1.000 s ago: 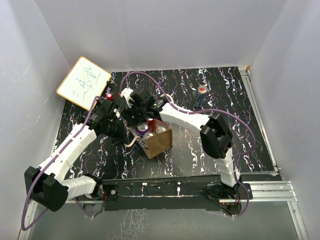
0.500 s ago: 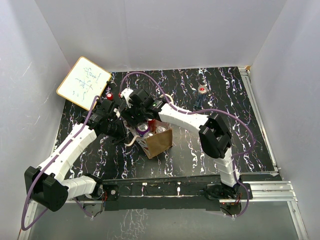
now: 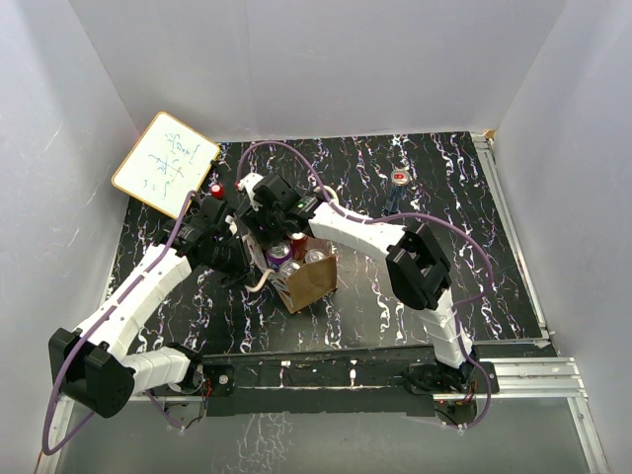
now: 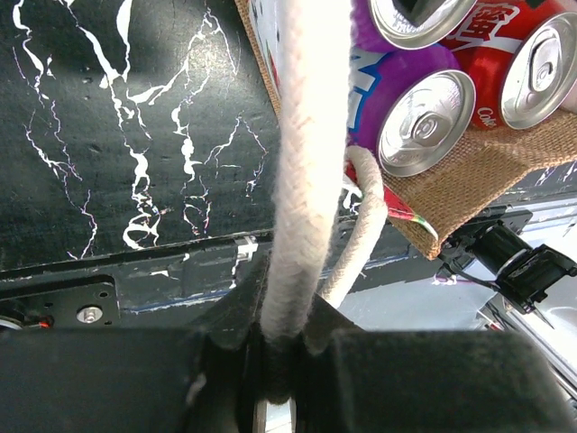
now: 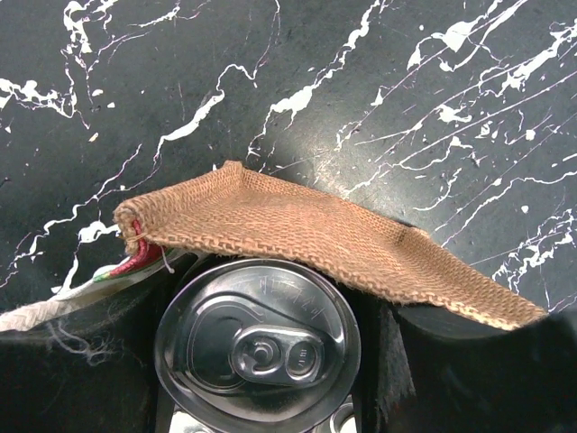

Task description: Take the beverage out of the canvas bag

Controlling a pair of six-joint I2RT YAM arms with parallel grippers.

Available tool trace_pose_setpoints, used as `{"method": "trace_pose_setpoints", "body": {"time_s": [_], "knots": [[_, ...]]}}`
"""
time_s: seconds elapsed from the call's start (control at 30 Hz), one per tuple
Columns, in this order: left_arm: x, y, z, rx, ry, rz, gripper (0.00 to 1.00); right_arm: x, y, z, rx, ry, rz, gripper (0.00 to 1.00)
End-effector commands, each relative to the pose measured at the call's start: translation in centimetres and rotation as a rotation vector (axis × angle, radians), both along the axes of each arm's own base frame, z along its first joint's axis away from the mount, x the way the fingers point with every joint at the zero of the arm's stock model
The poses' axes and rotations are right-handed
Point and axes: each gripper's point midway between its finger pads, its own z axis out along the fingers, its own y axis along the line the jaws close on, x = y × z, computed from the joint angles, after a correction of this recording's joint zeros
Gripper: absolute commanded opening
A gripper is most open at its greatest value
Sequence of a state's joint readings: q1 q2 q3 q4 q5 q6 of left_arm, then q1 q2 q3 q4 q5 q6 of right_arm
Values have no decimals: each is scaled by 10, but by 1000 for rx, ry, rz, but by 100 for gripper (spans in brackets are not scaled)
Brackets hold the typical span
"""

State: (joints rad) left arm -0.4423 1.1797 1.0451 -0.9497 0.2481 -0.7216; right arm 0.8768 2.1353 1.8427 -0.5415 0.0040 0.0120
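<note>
The tan canvas bag (image 3: pixel 314 283) stands mid-table with several beverage cans (image 3: pixel 299 247) upright inside. My left gripper (image 3: pixel 240 263) sits at the bag's left side. In the left wrist view it (image 4: pixel 284 347) is shut on an off-white loop handle (image 4: pixel 306 162), with a purple can (image 4: pixel 425 110) and a red can (image 4: pixel 539 70) showing in the bag mouth. My right gripper (image 3: pixel 272 237) reaches into the bag's far-left corner. In its wrist view it (image 5: pixel 270 361) is shut on a silver-topped can (image 5: pixel 257 343), whose top sits just under the woven bag edge (image 5: pixel 297 225).
A small whiteboard (image 3: pixel 165 163) leans at the back left, with a lone red can (image 3: pixel 215 188) on the table beside it. A small red-and-white object (image 3: pixel 399 178) lies at the back right. White walls surround the table, and a metal rail (image 3: pixel 509 227) runs along its right edge.
My right gripper has shifted a little left and down into the bag and closed round the can top. The left arm holds still on the handle.
</note>
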Motion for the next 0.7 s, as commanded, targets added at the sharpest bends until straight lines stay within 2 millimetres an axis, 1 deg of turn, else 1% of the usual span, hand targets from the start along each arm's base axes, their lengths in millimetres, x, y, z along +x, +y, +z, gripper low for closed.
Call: {"method": "trace_pose_setpoints", "body": {"time_s": [0.0, 0.17, 0.27, 0.4, 0.53, 0.67], "knots": [[-12, -1, 1, -21, 32, -4, 0, 10, -7, 38, 50, -41, -80, 37], [-10, -3, 2, -34, 18, 7, 0, 13, 2, 78, 130, -68, -86, 33], [-12, -4, 2, -37, 35, 3, 0, 13, 2, 102, 162, -89, -96, 30], [-12, -2, 3, -41, 13, 18, 0, 8, -7, 124, 189, -98, -120, 26], [-17, -2, -1, -40, 40, 18, 0, 1, -19, 138, 217, -110, -156, 25], [-16, -2, 0, -47, 26, 26, 0, -4, -31, 156, 260, -113, -199, 23]]}}
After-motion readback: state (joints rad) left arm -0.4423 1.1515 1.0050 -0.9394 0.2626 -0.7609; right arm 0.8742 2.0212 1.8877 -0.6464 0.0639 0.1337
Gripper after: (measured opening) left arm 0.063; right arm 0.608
